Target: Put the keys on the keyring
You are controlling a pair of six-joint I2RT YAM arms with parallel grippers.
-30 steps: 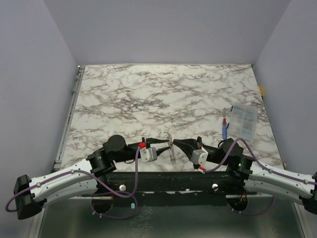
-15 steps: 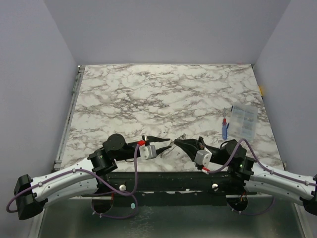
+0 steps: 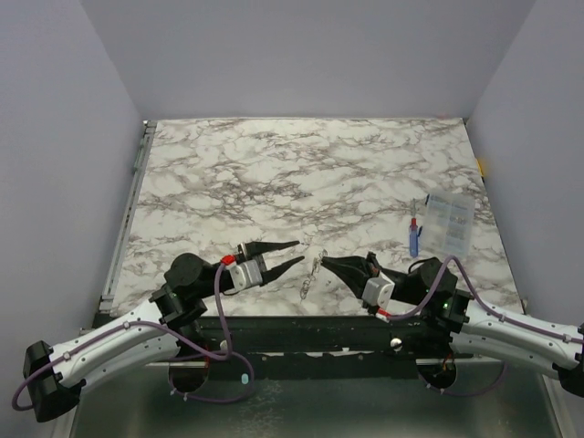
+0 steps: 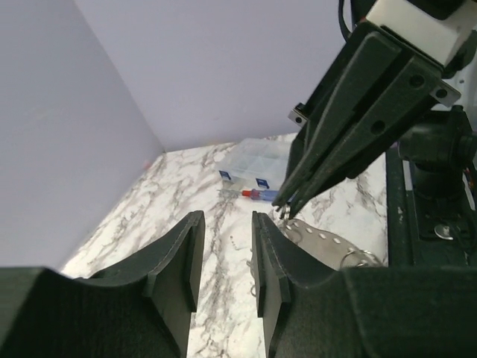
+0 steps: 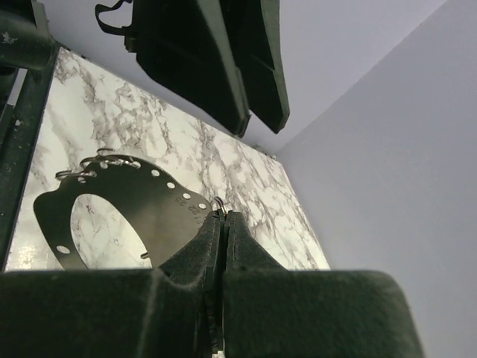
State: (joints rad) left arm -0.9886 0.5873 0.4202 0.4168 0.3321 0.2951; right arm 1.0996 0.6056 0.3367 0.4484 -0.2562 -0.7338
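Note:
My right gripper [image 3: 323, 262] hovers high over the near middle of the marble table, fingers pressed together. A small wire loop, the keyring [image 5: 218, 203], pokes out of its tip [image 5: 222, 216]. Below that loop hangs a grey flat plate [image 5: 141, 194] with a row of holes and small rings on its far rim; from above the plate [image 3: 308, 281] shows nearly edge-on. My left gripper [image 3: 300, 251] faces it from the left, open, with nothing between its fingers [image 4: 226, 220]. The right tip [image 4: 285, 207] is just beyond them. I cannot make out the keys.
A clear plastic compartment box [image 3: 449, 224] lies at the right edge of the table. A blue-and-red pen-like stick [image 3: 413, 239] lies beside it. A metal rail [image 3: 128, 219] runs along the table's left side. Grey walls close in on three sides.
My left gripper has pulled back to the left, away from the plate, and its fingers have spread wider. The right gripper stays shut; the plate now hangs from it alone.

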